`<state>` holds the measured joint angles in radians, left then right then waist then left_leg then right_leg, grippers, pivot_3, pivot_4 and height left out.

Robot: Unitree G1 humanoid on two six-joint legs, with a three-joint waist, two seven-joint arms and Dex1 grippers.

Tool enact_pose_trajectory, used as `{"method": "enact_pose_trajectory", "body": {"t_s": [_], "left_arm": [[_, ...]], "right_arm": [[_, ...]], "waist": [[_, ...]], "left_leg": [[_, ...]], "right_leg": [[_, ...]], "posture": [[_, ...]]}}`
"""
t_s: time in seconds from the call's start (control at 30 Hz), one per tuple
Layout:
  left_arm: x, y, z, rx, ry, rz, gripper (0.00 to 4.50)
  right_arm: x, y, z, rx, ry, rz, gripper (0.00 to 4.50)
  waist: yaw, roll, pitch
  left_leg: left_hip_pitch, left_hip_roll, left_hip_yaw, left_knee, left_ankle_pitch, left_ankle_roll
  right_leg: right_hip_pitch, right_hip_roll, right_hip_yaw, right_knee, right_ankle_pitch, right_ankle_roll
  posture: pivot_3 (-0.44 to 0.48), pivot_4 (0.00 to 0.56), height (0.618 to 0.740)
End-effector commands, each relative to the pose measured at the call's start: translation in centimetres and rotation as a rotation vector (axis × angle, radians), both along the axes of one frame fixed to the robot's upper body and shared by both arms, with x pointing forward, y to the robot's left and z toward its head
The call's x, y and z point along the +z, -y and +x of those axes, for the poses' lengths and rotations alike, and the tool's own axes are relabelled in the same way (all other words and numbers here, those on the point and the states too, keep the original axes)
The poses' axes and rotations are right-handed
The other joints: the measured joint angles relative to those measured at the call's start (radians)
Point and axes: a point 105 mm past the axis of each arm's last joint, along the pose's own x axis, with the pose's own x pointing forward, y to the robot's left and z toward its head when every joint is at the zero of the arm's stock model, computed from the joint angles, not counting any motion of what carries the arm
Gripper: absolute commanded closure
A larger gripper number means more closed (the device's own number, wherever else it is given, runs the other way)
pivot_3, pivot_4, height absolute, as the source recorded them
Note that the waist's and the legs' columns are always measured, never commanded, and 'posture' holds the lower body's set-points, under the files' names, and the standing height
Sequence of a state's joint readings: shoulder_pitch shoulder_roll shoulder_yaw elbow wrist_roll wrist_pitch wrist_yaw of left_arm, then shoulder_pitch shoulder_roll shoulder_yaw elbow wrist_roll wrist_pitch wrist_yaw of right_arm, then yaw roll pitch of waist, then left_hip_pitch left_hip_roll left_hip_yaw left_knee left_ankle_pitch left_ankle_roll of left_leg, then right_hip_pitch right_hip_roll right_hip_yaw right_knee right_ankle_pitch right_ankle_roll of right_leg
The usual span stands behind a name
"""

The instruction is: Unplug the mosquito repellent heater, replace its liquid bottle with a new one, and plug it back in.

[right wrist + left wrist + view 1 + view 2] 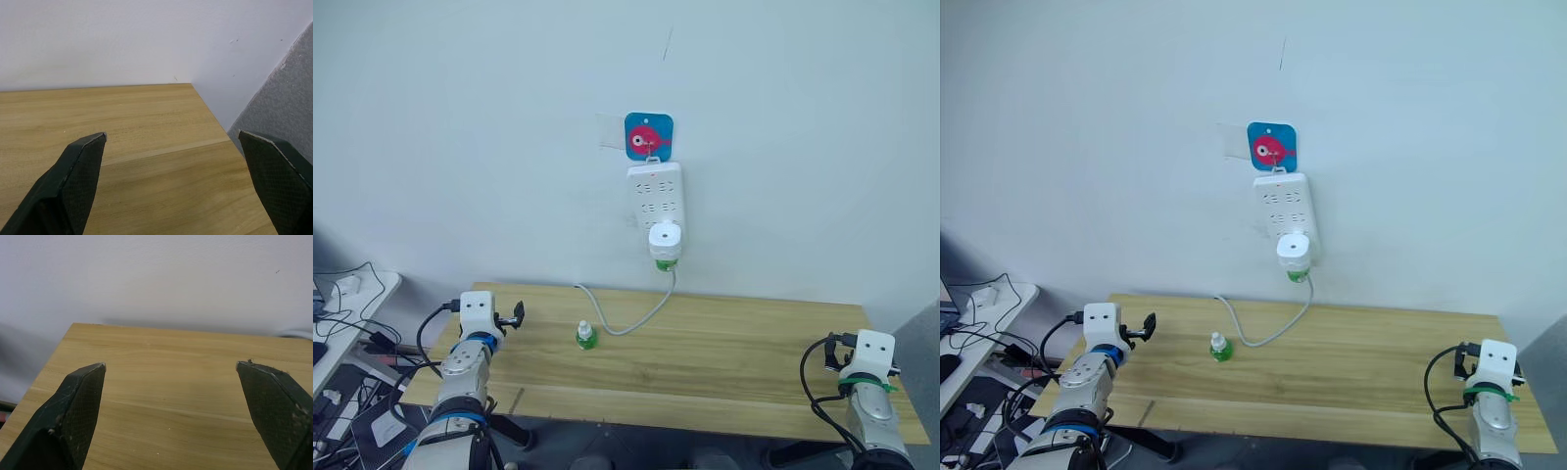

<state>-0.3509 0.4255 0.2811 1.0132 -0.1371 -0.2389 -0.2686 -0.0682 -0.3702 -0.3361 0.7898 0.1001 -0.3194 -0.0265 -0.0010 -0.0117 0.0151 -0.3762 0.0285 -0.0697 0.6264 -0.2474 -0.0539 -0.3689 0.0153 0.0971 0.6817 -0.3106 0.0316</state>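
A white power strip (655, 199) hangs upright on the pale wall, just above the centre of the head views, from a hook on a blue square plate with a pink fish (649, 135). The mosquito repellent heater (665, 240), a small white rounded unit, is plugged into the strip's lowest socket, with a green liquid bottle (666, 263) showing beneath its body. From the strip's lower end a grey cord (631, 319) drops to the wooden table (734, 362) and curls across its back part toward the left. A second small bottle (586, 335), green with a white cap, stands upright on the table left of centre, just beside the loop of cord and well below the heater. The left gripper (171, 367) sits at the lower left of the head views, over the table's left end, and the left wrist view shows its 2 black fingers (73, 416) spread wide with nothing between them, bare wood and wall beyond. The right gripper (172, 134) is at the lower right, over the table's right end; its 2 fingers are likewise spread wide and empty, facing the table's far right corner. Both grippers are well apart from the heater and the standing bottle. Cables and small devices (347, 333) lie on a surface at the left edge.
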Motion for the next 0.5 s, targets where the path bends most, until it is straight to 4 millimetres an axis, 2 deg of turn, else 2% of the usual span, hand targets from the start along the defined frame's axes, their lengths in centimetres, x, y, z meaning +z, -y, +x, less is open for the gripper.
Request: {"method": "enact_pose_trajectory", "body": {"t_s": [0.03,0.13,0.37,0.5], "left_arm": [[1.1,-0.7,0.4,0.003,0.025,0.013,0.04],[1.2,-0.6,0.5,-0.001,0.037,0.002,0.04],[1.8,-0.5,0.7,-0.023,0.061,0.000,0.04],[2.9,0.1,0.9,-0.079,0.110,-0.034,0.04]], "right_arm": [[1.7,0.6,0.7,-0.022,0.077,-0.017,0.00],[1.4,0.7,0.4,-0.056,0.088,0.025,0.00],[1.4,-0.4,0.6,-0.008,0.096,0.036,0.00],[1.4,-1.2,0.5,0.028,0.112,0.077,0.00]], "waist": [[0.000,0.000,0.000],[-0.001,0.000,0.000],[-0.002,0.000,0.003],[-0.003,0.001,0.004]], "left_leg": [[0.000,0.000,0.000,0.000,0.000,0.000],[0.000,0.000,0.000,0.000,0.000,0.000],[0.000,0.000,0.000,0.000,0.000,0.000],[0.000,0.000,0.000,0.000,0.000,0.000]], "right_leg": [[0.000,0.000,0.000,0.000,0.000,0.000],[0.000,0.000,0.000,0.000,0.000,0.000],[0.000,0.000,0.000,0.000,0.000,0.000],[0.000,0.000,0.000,0.000,0.000,0.000]], "posture": [[0.108,0.033,0.740],[0.108,0.039,0.740],[0.093,0.050,0.740],[0.097,0.056,0.740]]}}
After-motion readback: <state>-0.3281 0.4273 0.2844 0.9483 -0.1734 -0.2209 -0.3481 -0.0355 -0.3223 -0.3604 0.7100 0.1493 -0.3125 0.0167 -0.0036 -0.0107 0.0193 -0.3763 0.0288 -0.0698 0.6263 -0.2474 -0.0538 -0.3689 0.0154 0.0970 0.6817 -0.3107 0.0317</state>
